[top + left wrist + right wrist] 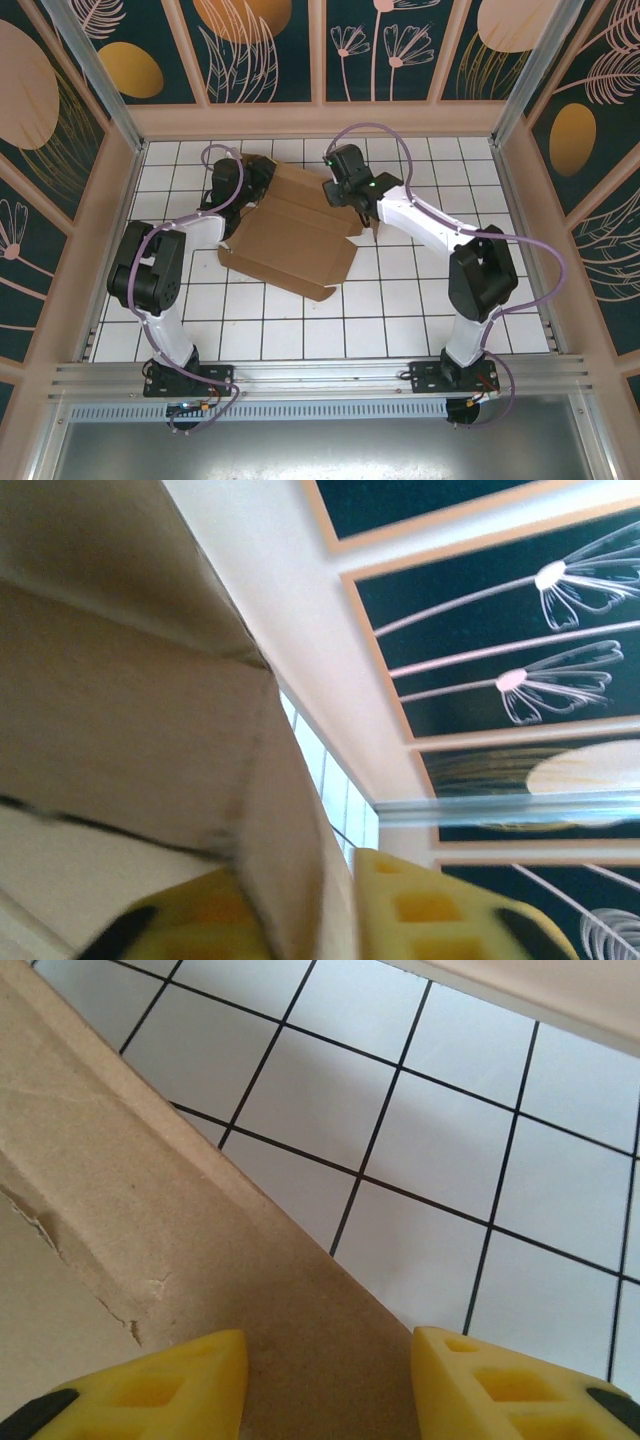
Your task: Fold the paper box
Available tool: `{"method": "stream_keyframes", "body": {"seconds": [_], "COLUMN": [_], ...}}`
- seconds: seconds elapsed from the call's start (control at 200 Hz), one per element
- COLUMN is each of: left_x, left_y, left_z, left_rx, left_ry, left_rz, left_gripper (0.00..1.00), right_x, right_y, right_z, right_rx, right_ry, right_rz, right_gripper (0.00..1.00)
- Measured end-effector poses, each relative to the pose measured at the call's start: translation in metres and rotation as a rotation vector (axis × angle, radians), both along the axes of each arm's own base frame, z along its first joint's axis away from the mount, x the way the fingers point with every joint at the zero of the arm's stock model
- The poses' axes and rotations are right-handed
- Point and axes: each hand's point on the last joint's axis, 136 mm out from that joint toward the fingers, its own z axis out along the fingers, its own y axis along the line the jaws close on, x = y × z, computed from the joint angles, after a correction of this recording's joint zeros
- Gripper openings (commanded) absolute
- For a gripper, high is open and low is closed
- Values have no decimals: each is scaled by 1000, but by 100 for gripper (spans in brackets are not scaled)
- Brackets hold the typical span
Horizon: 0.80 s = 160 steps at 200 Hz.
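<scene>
**Two grippers at the far corners of the cardboard**

In the overhead view the left gripper (250, 183) sits left of centre in the upper part of the frame, at the upper left corner of the paper box (295, 240). In its wrist view a brown flap (150, 710) covers the left half. The flap's edge runs down into the gap between the two yellow fingers (440, 915) at the bottom. The left-hand finger is blurred against the cardboard, so I cannot tell whether the pair pinches the flap or only straddles it. Flower-painted wall panels (520, 600) take up the right side.

The box lies in the middle of the white tiled table (400, 320). It is a partly folded brown sheet, with its broad panel toward lower centre and creased panels toward the top.

The right gripper (340, 185) is just right of centre, at the box's upper right edge. In its wrist view its fingers (150, 1395) stand spread at the bottom edge, pinching nothing. A cardboard strip (150, 1190) with a ragged tear crosses from upper left down into the gap between them. White tiles show on the right.
</scene>
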Motion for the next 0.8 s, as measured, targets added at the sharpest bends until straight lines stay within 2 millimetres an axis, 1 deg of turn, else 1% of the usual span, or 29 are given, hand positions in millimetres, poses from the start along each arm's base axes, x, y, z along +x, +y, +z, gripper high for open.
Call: {"method": "stream_keyframes", "body": {"seconds": [0.045, 0.125, 0.225, 0.37, 0.535, 0.616, 0.701, 0.801], "left_x": [-2, -5, -7, -12, -19, -21, -21, -19], "left_y": [-5, -10, -14, -20, -36, -42, -48, -54], "left_z": [0, 0, 3, 2, 2, -4, -12, -15], "left_rx": [-14, -28, -38, -45, -57, -56, -46, -44], "left_ry": [1, 6, -3, -5, -15, -11, -6, -7], "left_rz": [-27, -61, -91, -121, -175, -209, -250, -283], "left_gripper": [36, 40, 41, 36, 29, 27, 27, 26], "right_x": [-1, -2, 0, 1, 2, 2, 1, 1], "right_y": [0, 1, 0, -1, -2, -3, -3, -2], "right_z": [-2, -5, -4, -4, -4, -4, -5, -5], "right_rx": [-11, -22, -24, -26, -34, -41, -43, -46], "right_ry": [-4, -11, -25, -32, -37, -38, -37, -40], "right_rz": [2, -1, -8, -13, -15, -12, -9, -5], "right_gripper": [47, 46, 46, 46, 45, 45, 45, 43]}}
